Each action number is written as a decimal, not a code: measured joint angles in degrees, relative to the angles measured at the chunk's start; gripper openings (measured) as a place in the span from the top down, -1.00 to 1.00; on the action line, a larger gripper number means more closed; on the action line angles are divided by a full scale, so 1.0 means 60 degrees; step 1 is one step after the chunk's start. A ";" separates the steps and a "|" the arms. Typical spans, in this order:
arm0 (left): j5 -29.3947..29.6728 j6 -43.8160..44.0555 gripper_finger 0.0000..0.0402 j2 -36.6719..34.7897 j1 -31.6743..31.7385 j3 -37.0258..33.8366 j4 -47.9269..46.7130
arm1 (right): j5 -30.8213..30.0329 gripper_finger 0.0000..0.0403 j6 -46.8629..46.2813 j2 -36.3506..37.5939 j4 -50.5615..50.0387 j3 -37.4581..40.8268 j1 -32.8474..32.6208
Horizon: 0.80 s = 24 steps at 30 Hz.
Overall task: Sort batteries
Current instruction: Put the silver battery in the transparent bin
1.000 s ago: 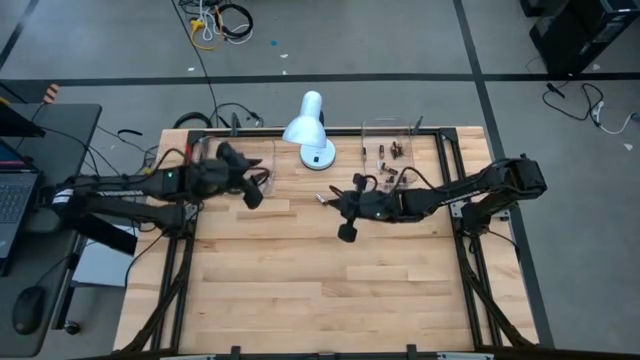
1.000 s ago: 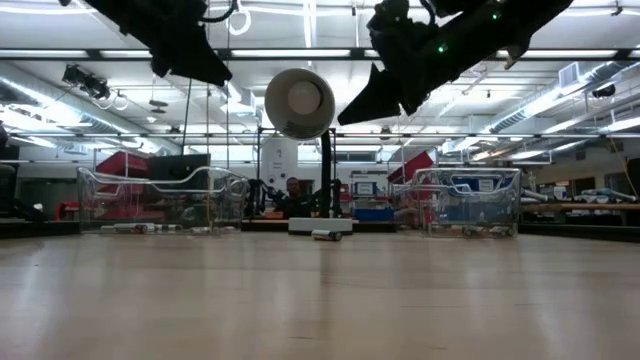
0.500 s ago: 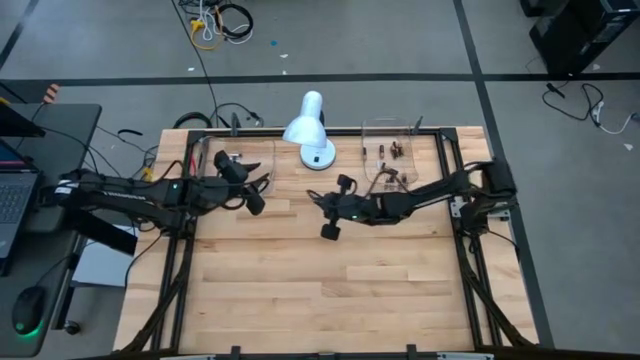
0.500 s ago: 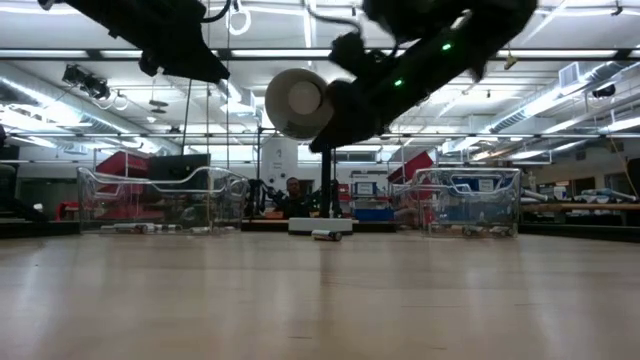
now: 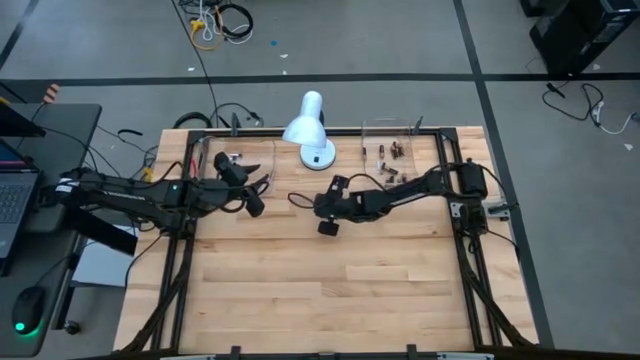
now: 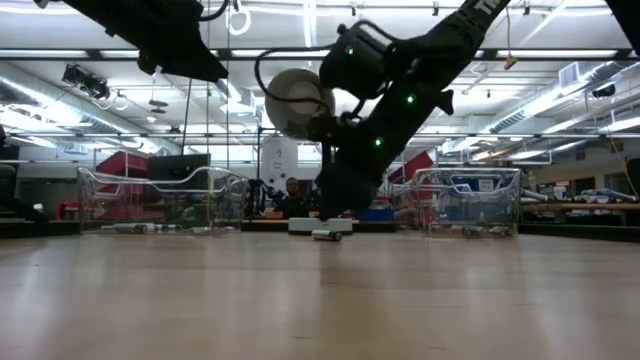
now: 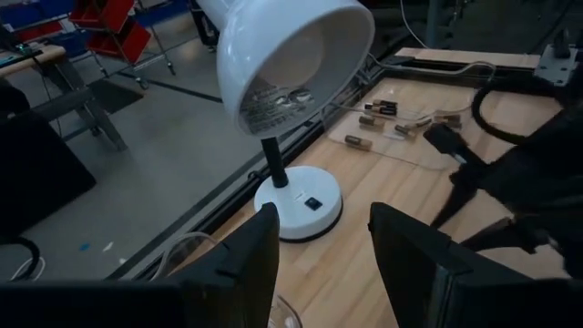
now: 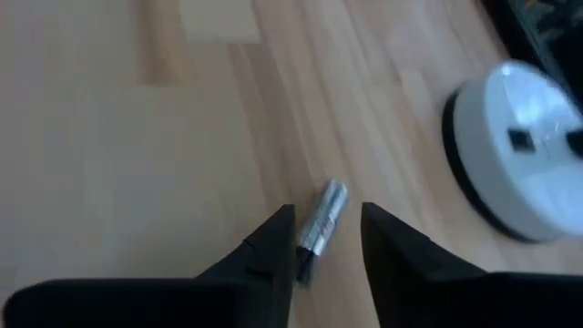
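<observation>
One silvery battery [image 8: 324, 217] with a dark end lies on its side on the wood, in front of the white lamp's base [image 8: 519, 155]; the low view also shows this battery [image 6: 326, 236]. My right gripper [image 8: 326, 228] is open and slants down over it, a finger on either side of its nearer end; whether they touch it, I cannot tell. Several more batteries [image 5: 390, 152] lie in the clear tray [image 5: 372, 128] at the far right. My left gripper [image 7: 319, 241] hangs open and empty near the left clear tray [image 5: 262, 150], facing the lamp [image 7: 291, 55].
The white desk lamp [image 5: 310, 130] stands at the far edge between the two clear trays [image 6: 160, 200] [image 6: 470, 200]. Cables run along the table's far edge. Bare wood fills the near half of the table [image 5: 320, 290]. A person sits beyond the far edge [image 6: 292, 192].
My right gripper has come down from high above the table and gone toward the table's left edge, tipping its fingers downward, until it stands just over the lone battery. The battery has stayed where it lay.
</observation>
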State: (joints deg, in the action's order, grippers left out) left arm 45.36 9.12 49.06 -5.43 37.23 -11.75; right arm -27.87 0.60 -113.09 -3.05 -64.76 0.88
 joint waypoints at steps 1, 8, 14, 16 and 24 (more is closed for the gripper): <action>-0.0004 -0.0003 0.14 0.0000 0.0000 0.0000 -0.0003 | 0.0005 0.44 -0.0139 -0.0020 -0.0032 -0.0012 0.0065; -0.0007 -0.0014 0.14 0.0004 0.0007 0.0000 0.0011 | 0.1100 0.30 -0.1077 -0.0221 -0.0230 0.0006 0.0531; -0.0007 0.0026 0.14 0.0104 0.0007 0.0000 0.0075 | 0.2100 0.28 -0.1322 -0.0460 -0.0045 -0.0023 0.0806; -0.0015 0.0057 0.14 0.0246 0.0007 0.0000 0.0089 | 0.2302 0.30 -0.1429 -0.0635 -0.0005 -0.0040 0.0853; -0.0605 0.0091 0.14 0.1234 0.0006 0.0004 0.0354 | 0.2847 0.65 -0.1348 -0.0832 0.0003 -0.0056 0.0766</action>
State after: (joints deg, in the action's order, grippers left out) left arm 41.73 9.67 56.46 -5.39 37.26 -9.62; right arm -10.79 -7.49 -118.08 -3.03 -65.10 5.48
